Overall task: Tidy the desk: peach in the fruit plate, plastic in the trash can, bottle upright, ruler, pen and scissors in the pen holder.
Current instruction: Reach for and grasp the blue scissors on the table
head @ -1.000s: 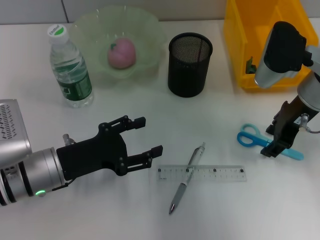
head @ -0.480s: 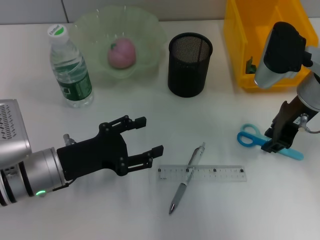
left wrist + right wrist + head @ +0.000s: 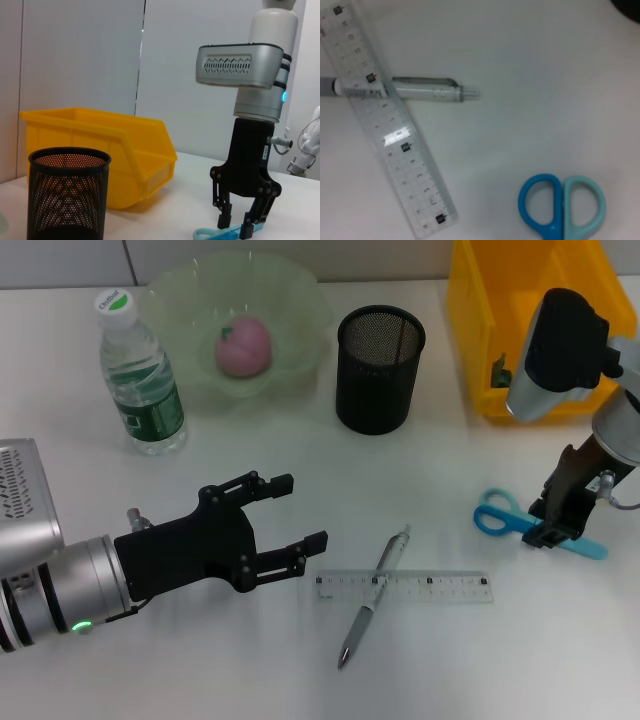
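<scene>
The blue scissors (image 3: 499,516) lie flat on the table at the right, with their handles (image 3: 562,207) toward the middle. My right gripper (image 3: 553,533) stands over their blades, and its fingers (image 3: 222,217) are partly drawn in around them. A clear ruler (image 3: 403,586) lies across a grey pen (image 3: 372,602) at the front centre. My left gripper (image 3: 301,510) hovers open and empty just left of them. The peach (image 3: 244,347) sits in the green fruit plate (image 3: 300,290). The bottle (image 3: 140,375) stands upright. The black mesh pen holder (image 3: 379,370) holds nothing that I can see.
The yellow bin (image 3: 480,340) stands at the back right, with a dark crumpled piece (image 3: 500,370) inside against its wall. In the left wrist view the pen holder (image 3: 67,195) is in front of the bin (image 3: 100,150). White table lies between the ruler and the scissors.
My right gripper has drawn its fingers in over the scissors' blades. The scissors, ruler, pen and left arm have not moved.
</scene>
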{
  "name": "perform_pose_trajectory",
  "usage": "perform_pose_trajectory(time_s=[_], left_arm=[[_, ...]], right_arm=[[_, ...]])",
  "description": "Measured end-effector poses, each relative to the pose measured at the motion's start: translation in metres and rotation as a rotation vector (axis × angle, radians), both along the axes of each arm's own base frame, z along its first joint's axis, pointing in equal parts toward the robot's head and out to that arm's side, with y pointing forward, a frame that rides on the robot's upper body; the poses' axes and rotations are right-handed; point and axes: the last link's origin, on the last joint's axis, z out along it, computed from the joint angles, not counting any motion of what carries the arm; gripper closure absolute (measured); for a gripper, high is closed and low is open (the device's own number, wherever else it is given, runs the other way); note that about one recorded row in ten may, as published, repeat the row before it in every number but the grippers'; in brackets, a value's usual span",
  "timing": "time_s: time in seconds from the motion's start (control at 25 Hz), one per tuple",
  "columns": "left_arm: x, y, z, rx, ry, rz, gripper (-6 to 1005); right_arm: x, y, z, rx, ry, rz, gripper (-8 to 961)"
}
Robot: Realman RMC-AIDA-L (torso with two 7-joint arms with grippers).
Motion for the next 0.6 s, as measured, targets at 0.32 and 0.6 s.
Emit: perform_pose_trajectory(time_s=[0.32,0.6], left_arm=[[0.0008,0.0000,-0.0008,-0.002,0.000,-0.002,201],[0.0010,0.0003,-0.0007,-0.002,0.000,-0.003,201]], right_arm=[[0.0002,-0.0002,-0.0004,0.000,0.001,-0.001,604],[0.0003,-0.0003,-0.0023,-0.002,-0.009,0.008,610]])
